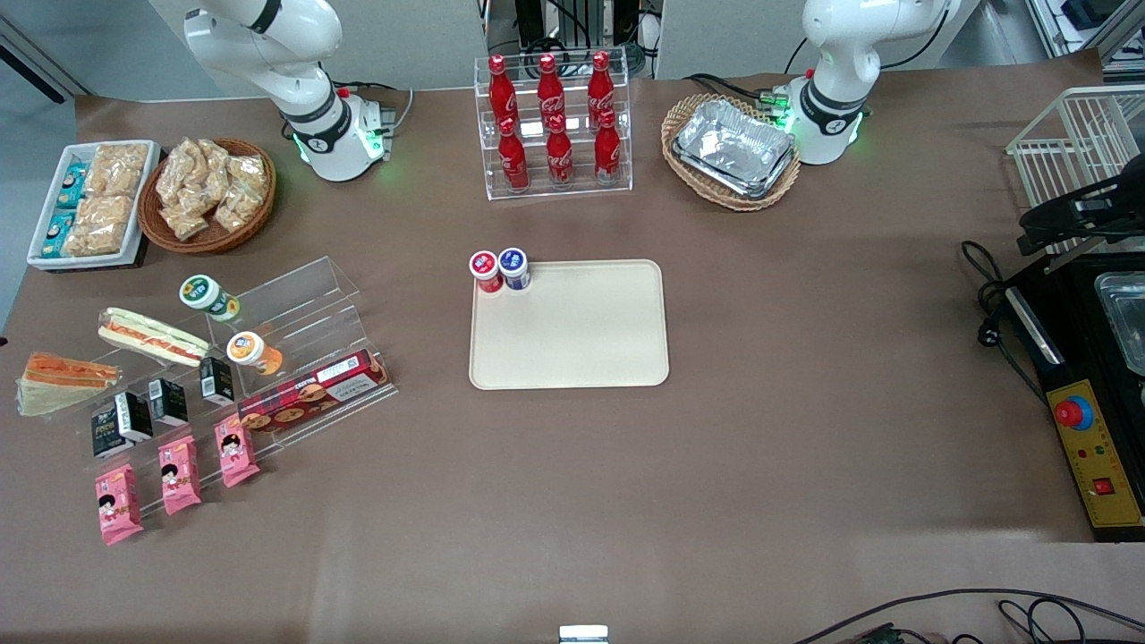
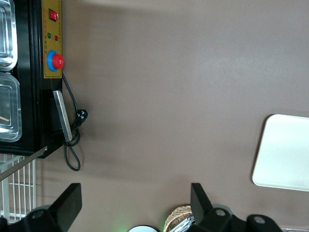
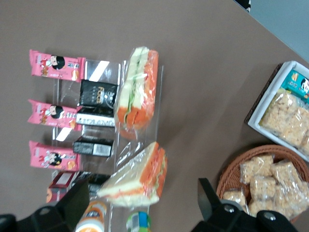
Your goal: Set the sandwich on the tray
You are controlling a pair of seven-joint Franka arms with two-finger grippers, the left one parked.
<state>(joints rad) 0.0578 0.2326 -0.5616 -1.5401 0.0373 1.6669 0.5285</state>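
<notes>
Front view: the sandwich (image 1: 64, 379) lies on the clear display stand (image 1: 295, 295) at the working arm's end of the table, well apart from the tray (image 1: 581, 340) at the frame's centre. Two small lidded cups (image 1: 500, 268) sit on the tray's corner farthest from the camera. Red bottles (image 1: 555, 125) near the top edge bear white script, too small to read. The right wrist view alone shows the gripper (image 3: 142, 186), fingers spread wide and released, above the paler sandwich (image 3: 137, 181). The wedge sandwich (image 3: 138, 94) lies beside black boxes (image 3: 98, 94) whose white lettering is unclear.
</notes>
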